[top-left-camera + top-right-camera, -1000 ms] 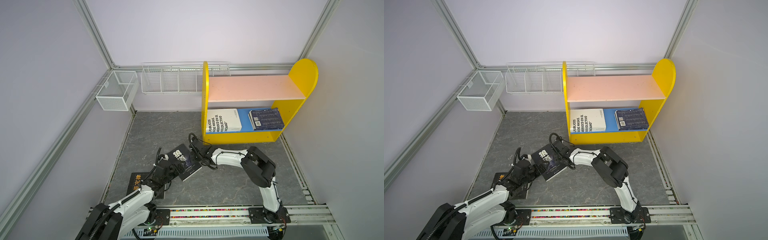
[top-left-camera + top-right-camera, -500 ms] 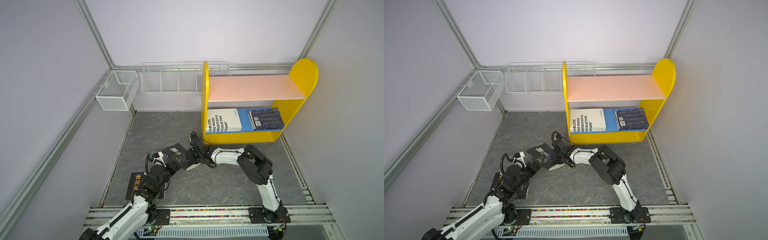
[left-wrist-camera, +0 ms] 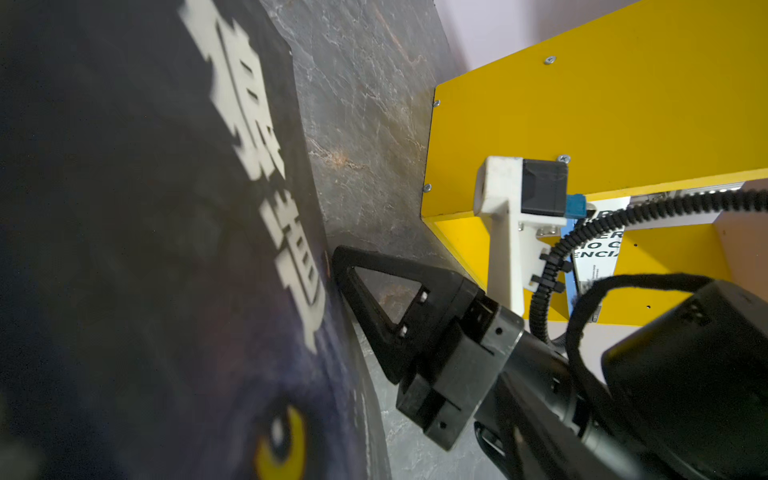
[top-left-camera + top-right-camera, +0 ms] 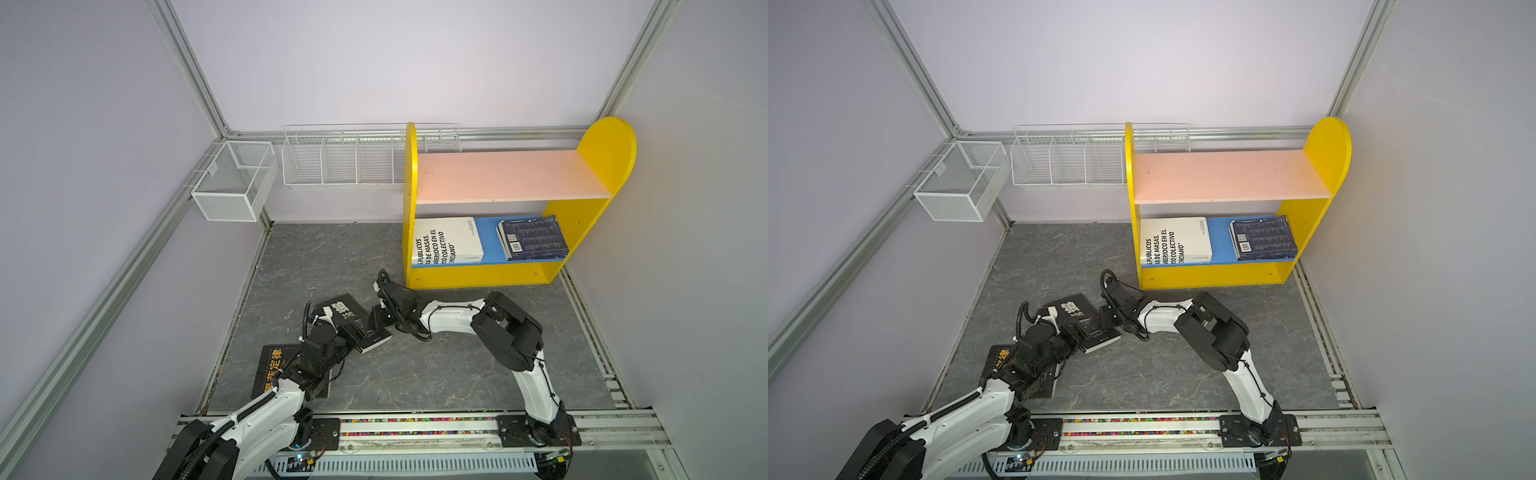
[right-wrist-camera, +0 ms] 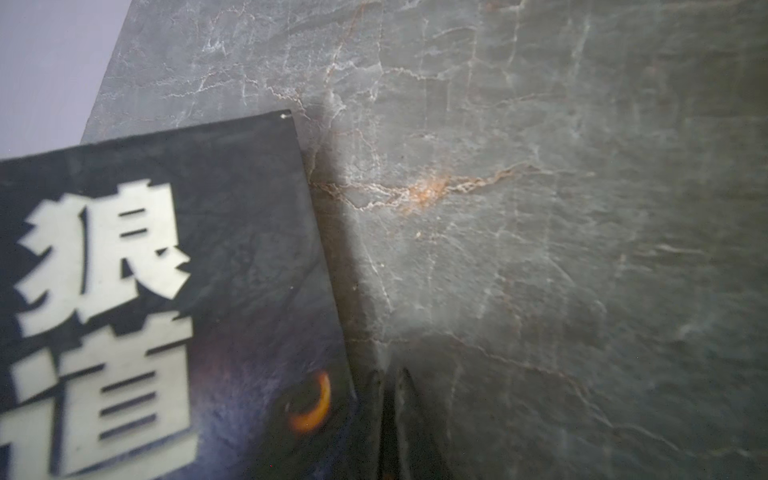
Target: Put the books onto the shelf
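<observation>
Black book [image 4: 343, 311] lies beside closed right jaws

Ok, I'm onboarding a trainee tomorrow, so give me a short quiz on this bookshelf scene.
1. True or false: the pink upper board holds a book.
2. The right end effector has its tip against which? A white book B black book C navy books
3. What colour board lies under the white book and navy books?
Key: 1 false; 2 B; 3 blue board.
</observation>
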Controlling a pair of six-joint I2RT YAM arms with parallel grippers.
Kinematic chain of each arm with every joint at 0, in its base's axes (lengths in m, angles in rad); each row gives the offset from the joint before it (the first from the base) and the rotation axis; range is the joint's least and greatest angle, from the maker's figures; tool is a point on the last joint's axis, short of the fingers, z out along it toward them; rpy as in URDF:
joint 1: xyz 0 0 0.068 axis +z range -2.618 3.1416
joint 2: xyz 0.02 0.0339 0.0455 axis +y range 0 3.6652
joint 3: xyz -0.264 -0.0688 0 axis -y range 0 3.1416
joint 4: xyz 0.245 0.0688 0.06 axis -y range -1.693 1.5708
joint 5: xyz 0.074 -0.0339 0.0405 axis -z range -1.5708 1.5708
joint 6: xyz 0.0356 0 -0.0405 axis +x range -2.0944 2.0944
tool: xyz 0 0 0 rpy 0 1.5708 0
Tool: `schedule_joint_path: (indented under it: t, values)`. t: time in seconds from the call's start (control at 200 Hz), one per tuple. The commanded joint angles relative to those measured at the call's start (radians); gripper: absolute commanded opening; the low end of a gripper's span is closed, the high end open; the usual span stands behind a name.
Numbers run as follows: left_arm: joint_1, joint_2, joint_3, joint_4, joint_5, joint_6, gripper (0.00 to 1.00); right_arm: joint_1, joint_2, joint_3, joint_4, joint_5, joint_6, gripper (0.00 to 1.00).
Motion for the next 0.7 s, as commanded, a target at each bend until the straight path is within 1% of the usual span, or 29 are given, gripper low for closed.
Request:
schedule_joint_path:
  t: [0.0,0.09,0.13,0.21,0.275,0.36,0.59,0.64,0.695]
  values:
    - [-0.003,-0.024,0.053,-0.028,-0.002,0.006,0.77,0.024,0.097,-0.076,-0.249,-0.087,0.011,0.12]
    - [-0.003,-0.05,0.109,-0.107,0.0,0.029,0.88,0.02,0.101,-0.075,-0.251,-0.086,0.013,0.12]
    - [-0.003,-0.062,0.124,-0.149,0.001,0.036,0.91,0.019,0.104,-0.075,-0.25,-0.086,0.014,0.12]
    - [-0.004,-0.081,0.146,-0.22,0.004,0.043,0.92,0.017,0.106,-0.074,-0.25,-0.085,0.015,0.12]
    - [-0.004,-0.093,0.151,-0.255,0.006,0.043,0.9,0.015,0.108,-0.074,-0.25,-0.085,0.014,0.12]
    - [-0.002,-0.098,0.157,-0.302,0.001,0.034,0.85,0.014,0.108,-0.073,-0.252,-0.083,0.013,0.12]
    - [-0.001,-0.103,0.196,-0.458,0.014,-0.002,0.6,0.011,0.109,-0.07,-0.261,-0.076,0.009,0.11]
    - [-0.001,-0.111,0.207,-0.492,0.007,-0.003,0.57,0.012,0.11,-0.071,-0.261,-0.076,0.008,0.12]
    - [0.0,-0.121,0.223,-0.533,-0.002,-0.003,0.55,0.01,0.111,-0.07,-0.261,-0.074,0.007,0.12]
